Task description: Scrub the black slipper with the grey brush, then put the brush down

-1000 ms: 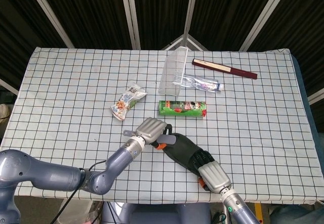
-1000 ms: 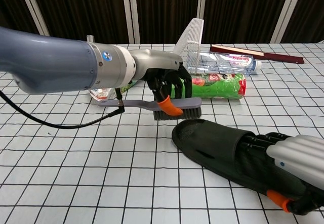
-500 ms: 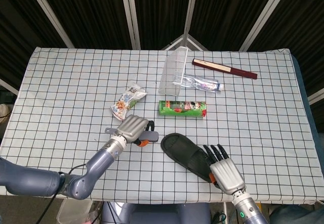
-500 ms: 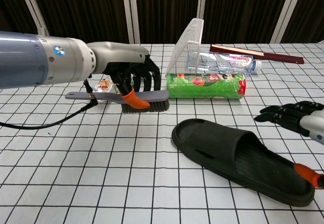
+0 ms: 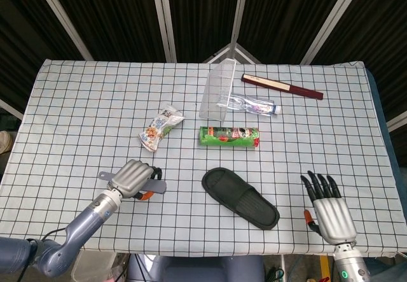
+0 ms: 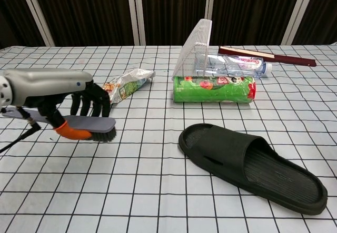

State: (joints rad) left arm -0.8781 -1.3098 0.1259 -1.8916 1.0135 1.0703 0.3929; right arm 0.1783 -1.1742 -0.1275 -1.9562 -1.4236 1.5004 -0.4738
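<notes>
The black slipper [image 5: 240, 197] lies flat on the checked cloth near the front edge, sole down, also seen in the chest view as the slipper [image 6: 250, 159]. My left hand [image 5: 131, 178] is well to its left and grips the grey brush [image 6: 89, 125], bristles down, close to the cloth; the brush handle [image 5: 105, 176] sticks out to the left. My right hand [image 5: 329, 209] hovers right of the slipper with its fingers spread and holds nothing. The chest view does not show the right hand.
A green snack tube [image 5: 229, 135] lies behind the slipper. A snack packet [image 5: 159, 127] sits behind my left hand. Further back stand a clear wire rack [image 5: 218, 90], a plastic bottle [image 5: 257, 106] and a dark red folded fan [image 5: 282, 86].
My left hand carried the brush off the slipper to the left. My right hand let go of the slipper and drew back to the right, fingers spread.
</notes>
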